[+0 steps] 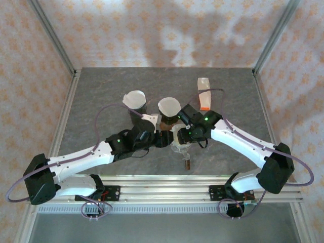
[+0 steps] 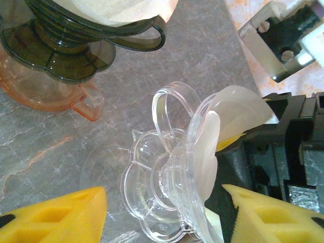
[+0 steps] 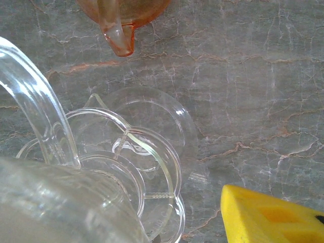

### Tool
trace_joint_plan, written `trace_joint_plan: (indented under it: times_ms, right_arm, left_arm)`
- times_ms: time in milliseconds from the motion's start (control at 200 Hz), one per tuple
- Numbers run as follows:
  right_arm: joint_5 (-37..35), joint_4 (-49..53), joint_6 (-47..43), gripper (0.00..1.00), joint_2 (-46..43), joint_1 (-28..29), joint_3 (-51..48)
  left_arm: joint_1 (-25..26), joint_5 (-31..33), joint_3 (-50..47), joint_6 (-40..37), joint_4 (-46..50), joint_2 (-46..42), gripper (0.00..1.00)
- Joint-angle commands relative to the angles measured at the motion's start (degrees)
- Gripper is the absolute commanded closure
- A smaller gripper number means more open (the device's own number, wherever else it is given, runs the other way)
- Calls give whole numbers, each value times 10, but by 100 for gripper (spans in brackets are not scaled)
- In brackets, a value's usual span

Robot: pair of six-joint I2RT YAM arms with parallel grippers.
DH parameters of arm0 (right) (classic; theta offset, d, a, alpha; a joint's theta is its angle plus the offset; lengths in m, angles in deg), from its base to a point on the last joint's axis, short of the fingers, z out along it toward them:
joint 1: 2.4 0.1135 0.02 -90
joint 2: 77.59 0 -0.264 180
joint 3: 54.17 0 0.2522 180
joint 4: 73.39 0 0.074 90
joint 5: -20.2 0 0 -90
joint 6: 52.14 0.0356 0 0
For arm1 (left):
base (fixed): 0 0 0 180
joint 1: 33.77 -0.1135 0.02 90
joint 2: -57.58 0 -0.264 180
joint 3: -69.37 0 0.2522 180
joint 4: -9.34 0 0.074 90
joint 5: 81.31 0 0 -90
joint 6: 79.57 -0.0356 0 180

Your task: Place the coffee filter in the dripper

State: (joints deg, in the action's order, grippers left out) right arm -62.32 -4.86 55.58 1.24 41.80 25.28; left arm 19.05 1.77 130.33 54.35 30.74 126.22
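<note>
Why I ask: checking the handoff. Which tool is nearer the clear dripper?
Right. The right tool is part open at the clear dripper's rim. The left tool sits by the dripper's rim, fingers spread to either side and apparently not touching.

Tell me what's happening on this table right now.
Two robot arms meet mid-table over a clear dripper. The right gripper is part open at the dripper's rim, where a white paper filter sits in its mouth. The left gripper hovers open by the dripper's rim. A dark dripper with its own filter stands farther back.
</note>
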Motion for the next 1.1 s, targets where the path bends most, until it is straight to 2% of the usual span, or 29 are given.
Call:
trace_joint_plan:
  times_ms: [0, 275, 676, 1096]
  right_arm:
    - [-18, -2, -2, 39, 2, 3, -10]
    - [-23, -3, 2, 39, -10, 3, -3]
    - [-44, 9, 21, 38, -80, 3, 22]
    - [-72, 30, 43, 39, -154, 2, -20]
  left_arm:
    - [-2, 0, 14, 2, 17, 4, 41]
    - [-3, -3, 11, 4, 15, 4, 41]
    - [-3, -6, 12, 5, 14, 10, 41]
    - [-3, -7, 12, 5, 11, 10, 42]
